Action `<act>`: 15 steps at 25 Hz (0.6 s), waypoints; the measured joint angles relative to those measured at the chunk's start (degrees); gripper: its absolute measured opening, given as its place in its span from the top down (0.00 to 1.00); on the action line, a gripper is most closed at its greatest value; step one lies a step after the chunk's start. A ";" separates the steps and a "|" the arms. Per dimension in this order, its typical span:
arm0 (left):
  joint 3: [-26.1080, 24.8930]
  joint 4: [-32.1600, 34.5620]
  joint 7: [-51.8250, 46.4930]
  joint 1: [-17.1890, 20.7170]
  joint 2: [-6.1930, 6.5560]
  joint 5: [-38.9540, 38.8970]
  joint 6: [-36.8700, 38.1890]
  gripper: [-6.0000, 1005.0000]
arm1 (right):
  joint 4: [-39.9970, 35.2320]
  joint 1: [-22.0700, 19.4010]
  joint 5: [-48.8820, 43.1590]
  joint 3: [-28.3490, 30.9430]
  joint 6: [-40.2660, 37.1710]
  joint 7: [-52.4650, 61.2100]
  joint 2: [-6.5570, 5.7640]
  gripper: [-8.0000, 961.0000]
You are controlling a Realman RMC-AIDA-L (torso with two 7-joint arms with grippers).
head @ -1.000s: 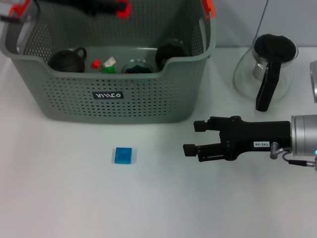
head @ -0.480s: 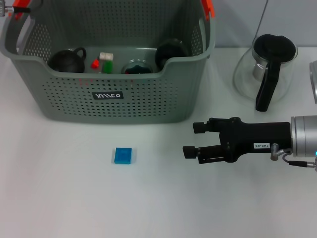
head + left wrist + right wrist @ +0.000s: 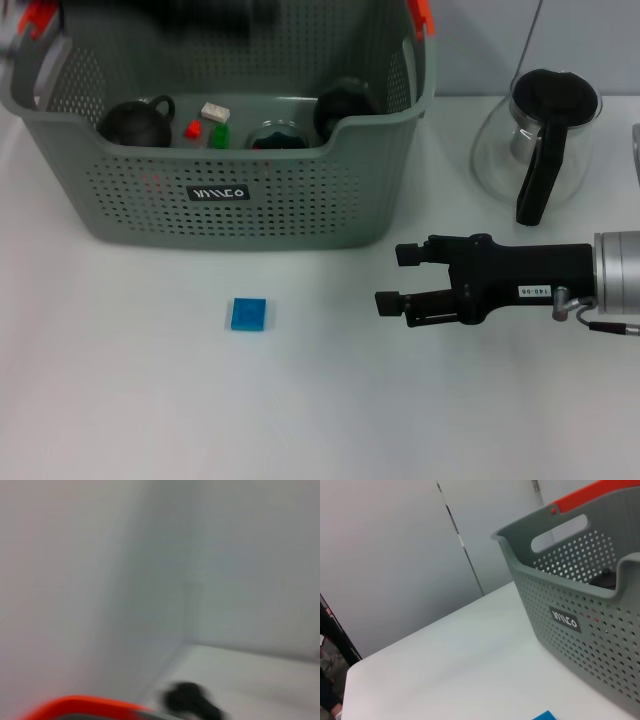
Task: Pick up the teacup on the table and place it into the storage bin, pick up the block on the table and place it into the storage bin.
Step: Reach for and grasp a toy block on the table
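Note:
The storage bin stands at the table's far left; its wall also fills the right side of the right wrist view. Inside it lie a black round teacup with a loop handle, another dark vessel, a glass piece and small red, green and white bits. The blue block lies flat on the table in front of the bin; one corner of the block shows in the right wrist view. My right gripper hovers open to the block's right, empty. The left arm is a dark blur over the bin's far rim.
A glass kettle with a black lid and handle stands at the far right, behind the right arm. The left wrist view gives a blurred orange clip, a blurred black object, a wall and some table. White table stretches in front of the block.
The left arm has swept about above the bin's far rim. A small white piece in the bin has shifted. My right gripper has barely moved.

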 joint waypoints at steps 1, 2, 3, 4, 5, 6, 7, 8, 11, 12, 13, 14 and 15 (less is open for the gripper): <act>0.16 1.67 2.50 1.03 -0.48 -0.61 4.31 0.08 | 0.01 0.01 -0.01 0.02 0.04 0.01 -0.05 0.04; 0.41 2.60 4.23 1.74 -0.88 -0.61 7.57 0.08 | 0.01 0.03 -0.01 0.04 0.10 0.03 -0.12 0.04; 1.22 3.83 7.86 3.06 -1.48 -0.30 12.11 0.08 | 0.01 0.08 -0.01 0.04 0.24 0.07 -0.17 0.04; 1.98 4.52 10.30 3.92 -1.81 0.02 14.62 0.08 | 0.01 0.11 -0.01 0.04 0.36 0.11 -0.19 0.04; 2.91 4.85 11.96 4.77 -1.98 0.35 15.78 0.08 | 0.02 0.16 -0.01 0.05 0.43 0.12 -0.21 0.04; 5.27 5.39 14.92 6.49 -2.19 1.28 16.90 0.08 | 0.11 0.25 -0.01 0.04 0.47 0.12 -0.20 0.04; 6.90 5.59 16.52 7.58 -2.28 2.04 17.08 0.08 | 0.18 0.32 -0.01 0.04 0.59 0.11 -0.21 0.04; 8.43 5.45 17.74 8.33 -2.51 3.23 16.78 0.08 | 0.23 0.41 -0.01 0.04 0.67 0.11 -0.21 0.04; 11.30 2.94 21.83 9.16 -4.17 9.13 14.39 0.08 | 0.33 0.59 -0.02 0.04 0.73 0.15 -0.20 0.04; 11.72 1.96 22.76 9.11 -4.73 11.10 13.15 0.08 | 0.33 0.63 -0.01 0.04 0.73 0.22 -0.20 0.04; 12.22 0.89 23.50 8.97 -5.27 13.07 11.36 0.08 | 0.33 0.66 -0.02 0.04 0.73 0.30 -0.19 0.04; 13.18 -0.54 24.29 8.80 -5.77 15.37 8.89 0.08 | 0.33 0.66 -0.02 0.04 0.73 0.35 -0.18 0.04; 13.93 -1.71 24.85 8.68 -6.06 17.06 6.85 0.08 | 0.31 0.65 -0.01 0.04 0.73 0.39 -0.18 0.04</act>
